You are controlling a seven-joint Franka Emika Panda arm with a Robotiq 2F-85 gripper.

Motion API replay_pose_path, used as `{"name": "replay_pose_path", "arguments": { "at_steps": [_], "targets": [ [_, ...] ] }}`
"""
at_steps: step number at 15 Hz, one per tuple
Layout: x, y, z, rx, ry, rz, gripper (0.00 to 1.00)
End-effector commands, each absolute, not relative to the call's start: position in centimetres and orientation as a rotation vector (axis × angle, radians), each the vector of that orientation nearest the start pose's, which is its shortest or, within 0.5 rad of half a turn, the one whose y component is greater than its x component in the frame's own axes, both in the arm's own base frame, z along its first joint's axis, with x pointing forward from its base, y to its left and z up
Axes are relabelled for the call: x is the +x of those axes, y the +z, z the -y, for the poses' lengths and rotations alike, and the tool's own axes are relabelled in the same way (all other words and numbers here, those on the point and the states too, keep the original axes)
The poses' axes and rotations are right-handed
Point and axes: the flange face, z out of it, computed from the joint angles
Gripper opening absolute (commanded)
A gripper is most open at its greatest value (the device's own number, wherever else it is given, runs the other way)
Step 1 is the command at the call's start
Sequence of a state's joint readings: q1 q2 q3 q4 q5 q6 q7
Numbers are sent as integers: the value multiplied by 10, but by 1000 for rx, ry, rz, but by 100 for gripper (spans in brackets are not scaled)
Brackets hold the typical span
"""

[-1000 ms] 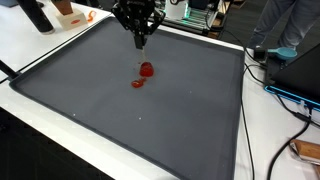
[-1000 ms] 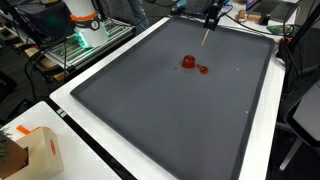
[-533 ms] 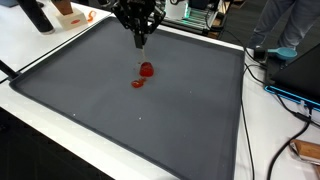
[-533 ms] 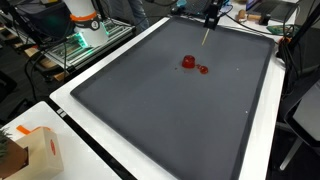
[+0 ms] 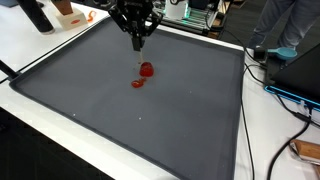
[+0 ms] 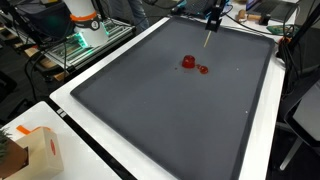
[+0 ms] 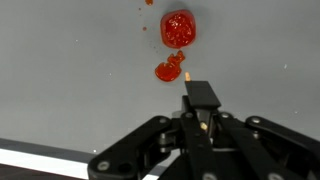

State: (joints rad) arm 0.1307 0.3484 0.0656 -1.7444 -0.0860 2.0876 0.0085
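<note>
My gripper (image 5: 138,38) hangs over the far part of a dark grey mat (image 5: 120,130), with its fingers shut on a thin tan stick (image 6: 207,38) that points down. In the wrist view the jaws (image 7: 200,100) are closed and the stick's tip (image 7: 185,73) pokes out just beside a small red piece. A round red object (image 5: 147,69) lies on the mat with the small red piece (image 5: 138,83) next to it. Both show in the other exterior view (image 6: 188,62) (image 6: 203,69) and in the wrist view (image 7: 178,28) (image 7: 168,71). The stick's tip is above the mat, a little short of the red things.
The mat has a raised black rim on a white table (image 6: 70,115). A cardboard box (image 6: 35,150) stands at a table corner. Equipment and cables (image 5: 290,95) lie beyond the mat's edge, and a person (image 5: 285,25) stands behind them.
</note>
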Motion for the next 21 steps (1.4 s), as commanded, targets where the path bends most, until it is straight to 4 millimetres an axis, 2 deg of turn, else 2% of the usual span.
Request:
{"name": "replay_pose_path", "arguments": {
  "at_steps": [1,7,14,21],
  "targets": [
    [643,362,-107,-3121,-46,409,3],
    [651,337,-92,-3039,-119,455,3],
    [654,306,-81,-3007,-71,475,3],
    [656,286,-79,-3016,-36,489,3]
  ]
}}
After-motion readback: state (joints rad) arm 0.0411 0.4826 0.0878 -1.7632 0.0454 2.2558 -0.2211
